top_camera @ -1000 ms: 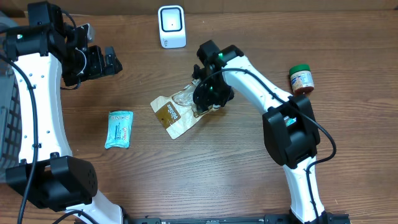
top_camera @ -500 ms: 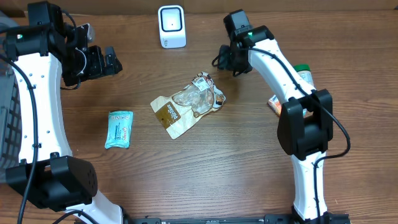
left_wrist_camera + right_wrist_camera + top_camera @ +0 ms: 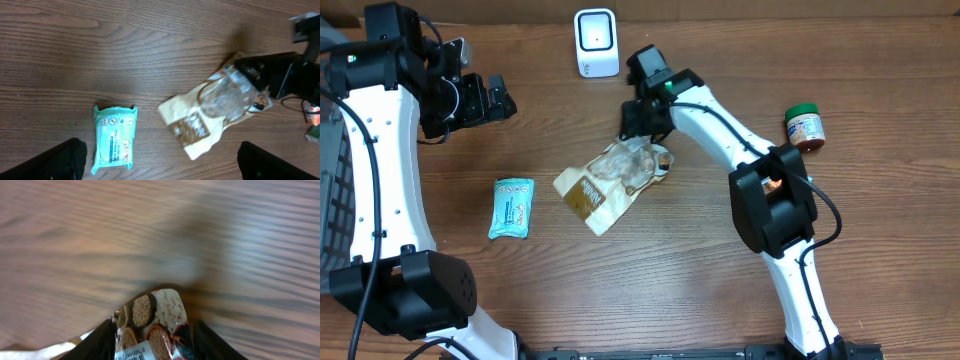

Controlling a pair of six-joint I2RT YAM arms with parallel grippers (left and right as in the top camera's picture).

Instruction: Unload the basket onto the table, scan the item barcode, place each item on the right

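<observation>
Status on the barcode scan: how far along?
Done: the right gripper is at the snack bag. In the right wrist view the bag's end sits between the fingers, with the barcode label showing.
In hand: securing the grip; I can't tell if it is tight.
Left: lift the bag and show the barcode to the white scanner. The left gripper is open and holds nothing.

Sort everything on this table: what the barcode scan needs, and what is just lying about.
For the job:
- snack pouch, one end caught in the right gripper, barcode label showing in the wrist view
- white scanner at the table's far edge

Lying about:
- teal packet, flat on the wood
- green-lidded jar, on its side
</observation>
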